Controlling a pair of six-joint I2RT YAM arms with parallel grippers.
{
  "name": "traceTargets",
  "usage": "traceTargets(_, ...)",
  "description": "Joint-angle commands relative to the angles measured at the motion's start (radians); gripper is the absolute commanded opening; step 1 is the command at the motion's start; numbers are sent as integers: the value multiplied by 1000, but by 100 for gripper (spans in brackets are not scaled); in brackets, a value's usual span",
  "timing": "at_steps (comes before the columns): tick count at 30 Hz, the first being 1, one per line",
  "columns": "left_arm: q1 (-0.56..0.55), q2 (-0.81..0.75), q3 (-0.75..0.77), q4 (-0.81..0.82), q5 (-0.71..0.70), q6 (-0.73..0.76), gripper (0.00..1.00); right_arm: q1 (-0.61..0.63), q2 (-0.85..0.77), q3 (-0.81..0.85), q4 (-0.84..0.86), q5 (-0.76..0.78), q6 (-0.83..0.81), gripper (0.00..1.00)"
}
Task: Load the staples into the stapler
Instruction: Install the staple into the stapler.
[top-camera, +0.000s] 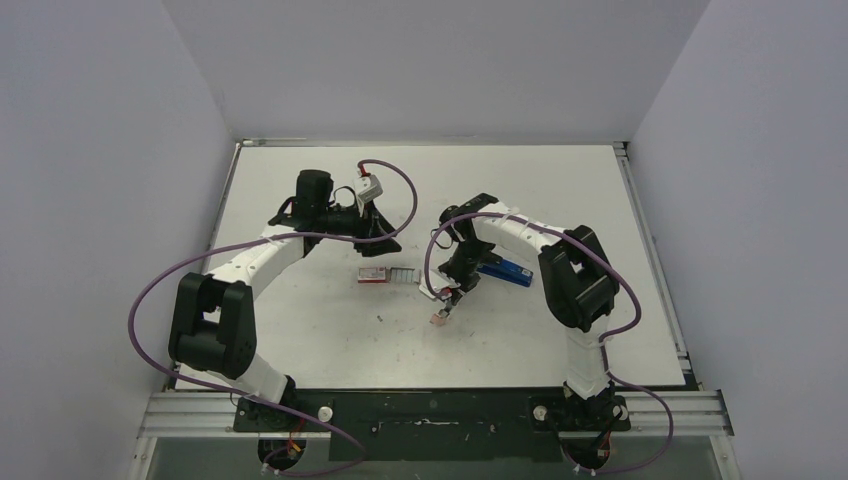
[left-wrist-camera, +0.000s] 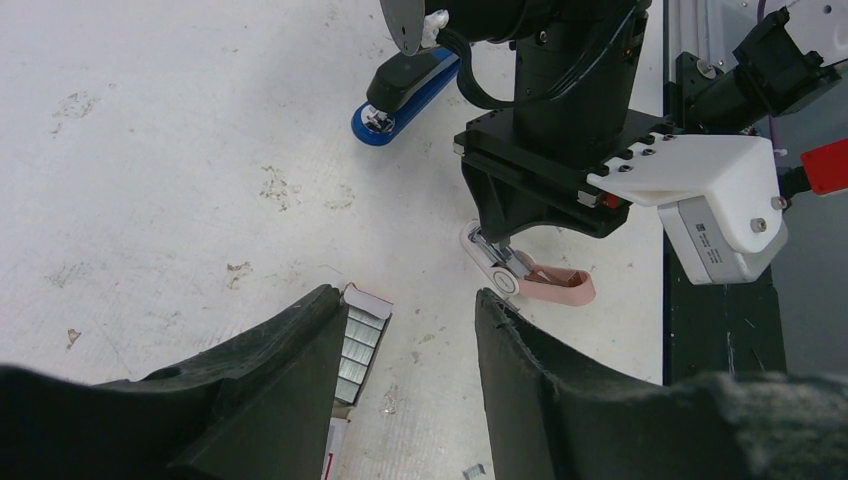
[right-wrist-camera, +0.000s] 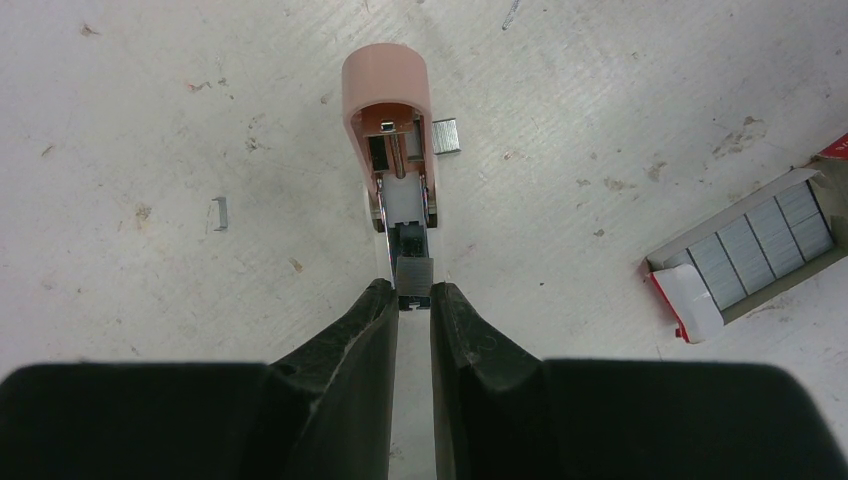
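Note:
The blue stapler (top-camera: 506, 271) lies flat behind my right wrist and also shows in the left wrist view (left-wrist-camera: 405, 95). The red-and-white staple box (top-camera: 372, 275) lies open at table centre with several grey staple strips (right-wrist-camera: 760, 240) in it. My right gripper (right-wrist-camera: 413, 295) is shut on one short staple strip (right-wrist-camera: 415, 272). It holds the strip at the white, metal-sided channel of a small pink piece (right-wrist-camera: 385, 90) on the table. My left gripper (left-wrist-camera: 410, 310) is open and empty well above the table, its left finger beside the box (left-wrist-camera: 360, 340).
A short loose staple piece (right-wrist-camera: 445, 136) lies beside the pink piece and a single bent staple (right-wrist-camera: 220, 212) to its left. Another loose piece (left-wrist-camera: 473, 470) lies near my left fingers. The right arm's wrist (left-wrist-camera: 560, 110) stands close in front of my left gripper. Walls enclose the table.

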Motion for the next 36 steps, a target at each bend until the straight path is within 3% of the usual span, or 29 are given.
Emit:
traceTargets(1,3,-19,11,36,38,11,48,9,6,14,-7,-10,-15,12)
traceTargets(36,3,-4,14,36,49,22,45,15,-15,1,-17,-2,-18,12)
